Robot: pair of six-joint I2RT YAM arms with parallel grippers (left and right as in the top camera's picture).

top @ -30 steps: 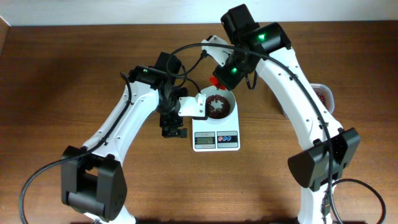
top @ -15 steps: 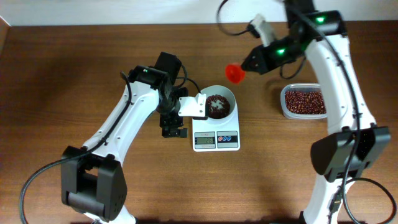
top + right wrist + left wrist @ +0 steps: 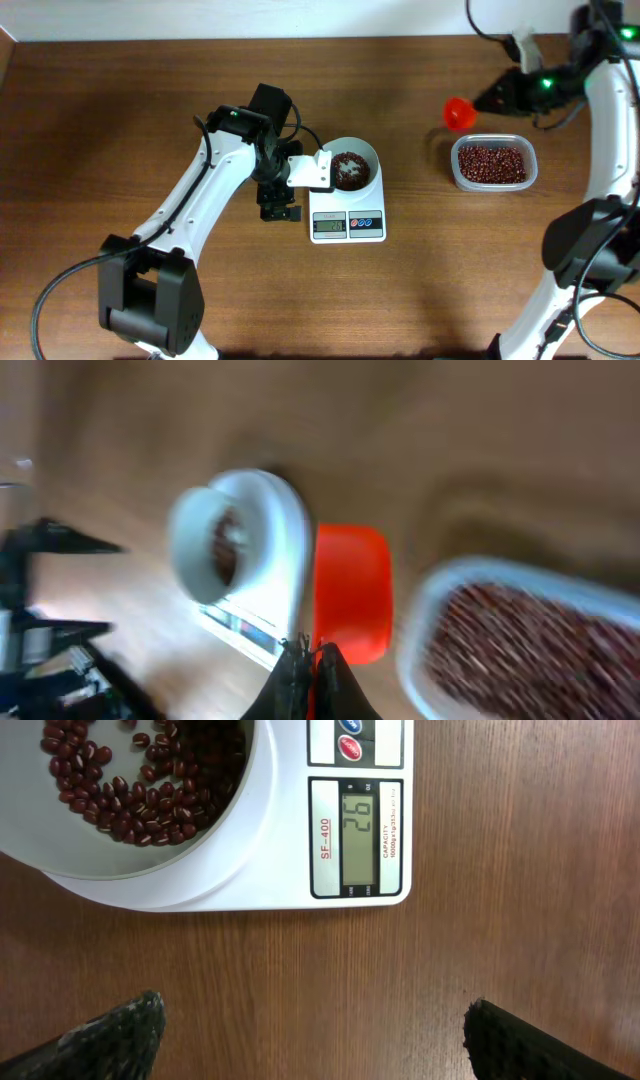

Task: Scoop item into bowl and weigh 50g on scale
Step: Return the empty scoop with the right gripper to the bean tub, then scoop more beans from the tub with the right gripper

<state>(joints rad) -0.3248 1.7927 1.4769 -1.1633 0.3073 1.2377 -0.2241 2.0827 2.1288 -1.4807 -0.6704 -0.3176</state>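
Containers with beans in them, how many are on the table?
2: the white bowl sitting on the scale at centre, and the clear tub right of it, beside the orange scoop. None seem hidden.

Open table [image 3: 415,200] separates bowl [image 3: 371,156] from tub [image 3: 454,165]; left arm [image 3: 203,190] crowds bowl's left side.

brown wooden table [image 3: 120,120] bearing a white scale [image 3: 347,226] near its middle and a clear plastic tub [image 3: 494,187] well apart
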